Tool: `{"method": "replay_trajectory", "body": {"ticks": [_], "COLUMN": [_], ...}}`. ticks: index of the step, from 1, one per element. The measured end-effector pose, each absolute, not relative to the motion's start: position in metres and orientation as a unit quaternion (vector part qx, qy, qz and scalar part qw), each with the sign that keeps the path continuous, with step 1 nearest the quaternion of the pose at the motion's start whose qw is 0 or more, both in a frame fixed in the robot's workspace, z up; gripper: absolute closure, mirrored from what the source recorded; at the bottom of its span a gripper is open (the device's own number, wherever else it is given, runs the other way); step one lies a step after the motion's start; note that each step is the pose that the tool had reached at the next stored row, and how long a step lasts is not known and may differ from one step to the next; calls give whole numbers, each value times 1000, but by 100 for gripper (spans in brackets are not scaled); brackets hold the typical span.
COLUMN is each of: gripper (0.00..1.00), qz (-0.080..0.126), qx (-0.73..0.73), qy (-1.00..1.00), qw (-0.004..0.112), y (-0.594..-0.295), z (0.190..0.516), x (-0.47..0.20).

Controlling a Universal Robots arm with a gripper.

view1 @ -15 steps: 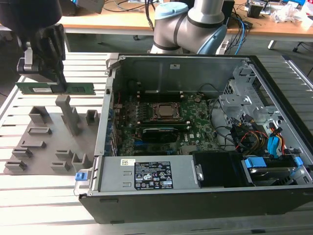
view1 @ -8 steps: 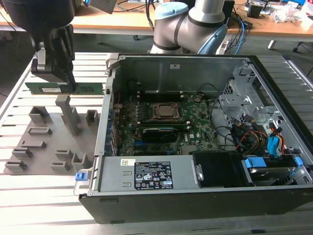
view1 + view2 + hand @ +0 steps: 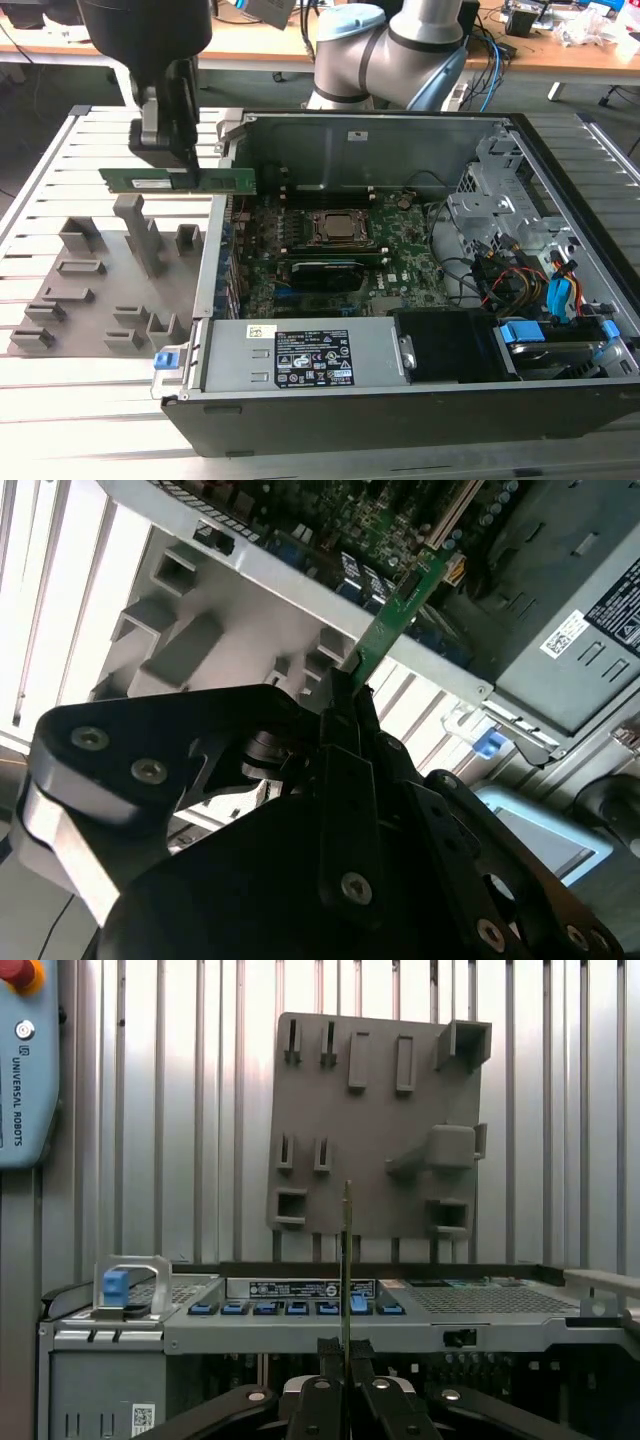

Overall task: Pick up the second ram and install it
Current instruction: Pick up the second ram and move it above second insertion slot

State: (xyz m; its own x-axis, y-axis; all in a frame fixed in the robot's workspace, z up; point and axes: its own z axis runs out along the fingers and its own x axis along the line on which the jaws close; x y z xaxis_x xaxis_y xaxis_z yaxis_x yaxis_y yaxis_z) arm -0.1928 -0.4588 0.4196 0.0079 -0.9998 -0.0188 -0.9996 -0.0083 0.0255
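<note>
Gripper [image 3: 183, 165] pinching tight on the second ram [image 3: 225, 180], fingers [image 3: 186, 130] hiding its middle (looking like a thin edge in the first wrist view), stick hanging level in the air above the grey holder plate [image 3: 90, 312], one end near the open computer case [image 3: 400, 425] wall.

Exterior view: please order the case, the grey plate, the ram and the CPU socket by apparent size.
1. case
2. grey plate
3. ram and CPU socket, unranked: the ram looks longer, the socket broader, alike overall.

The hand [image 3: 345, 687] and plastic holder plate [image 3: 360, 1130] look matt.
</note>
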Motion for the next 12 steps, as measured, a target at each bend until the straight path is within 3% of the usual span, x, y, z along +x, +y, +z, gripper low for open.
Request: {"method": "replay_trajectory", "body": {"ticks": [12], "gripper": [86], "qz": [-16], "qx": [710], "qy": [-704], "qw": [2], "y": [-458], "z": [420], "x": [-150]}}
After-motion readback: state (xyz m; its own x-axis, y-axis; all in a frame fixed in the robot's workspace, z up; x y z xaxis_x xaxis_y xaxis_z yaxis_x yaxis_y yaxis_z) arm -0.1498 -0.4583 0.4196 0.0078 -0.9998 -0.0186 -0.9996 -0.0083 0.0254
